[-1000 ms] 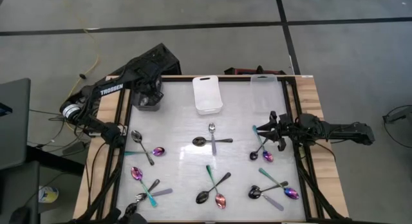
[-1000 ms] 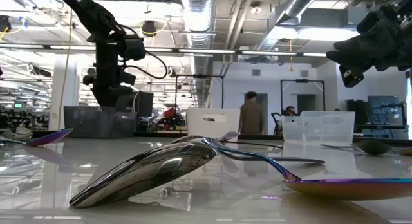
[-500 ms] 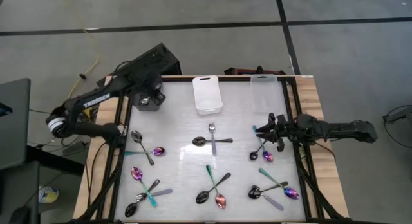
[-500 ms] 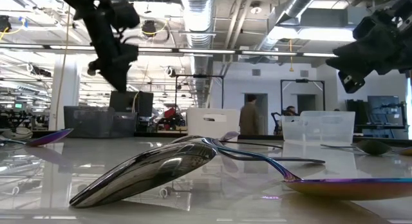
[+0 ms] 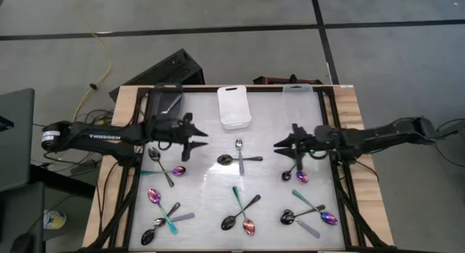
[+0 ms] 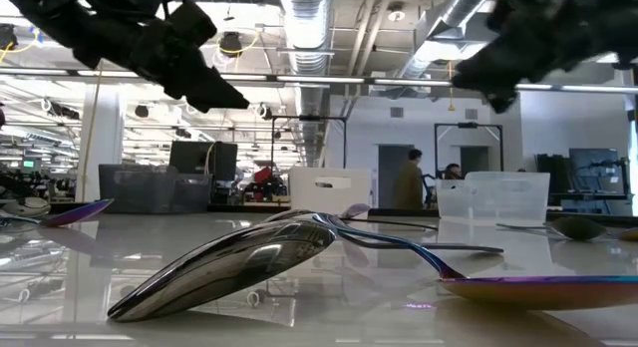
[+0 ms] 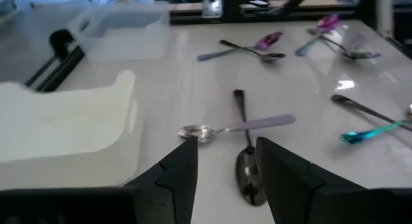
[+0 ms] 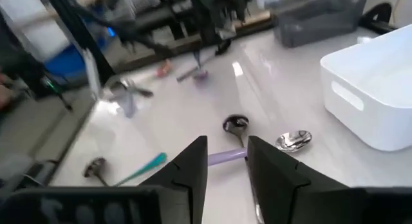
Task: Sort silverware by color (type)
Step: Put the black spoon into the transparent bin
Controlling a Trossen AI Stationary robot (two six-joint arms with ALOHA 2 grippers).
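Meanwhile the left end effector [image 5: 197, 139], fingers apart and empty, hovers left of the crossed silver spoon [image 5: 239, 153] and black spoon [image 5: 234, 159] at the table's [image 5: 211, 187] middle. Right of that pair, the right end effector [image 5: 280, 145] hovers with fingers apart, also empty.

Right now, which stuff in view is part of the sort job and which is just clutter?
Job:
- spoons across the table, e.g. crossed silver and black pair
- left gripper, right gripper, both open, empty
- dark bin
- white bin
- clear bin

Not for sorting:
- person in background
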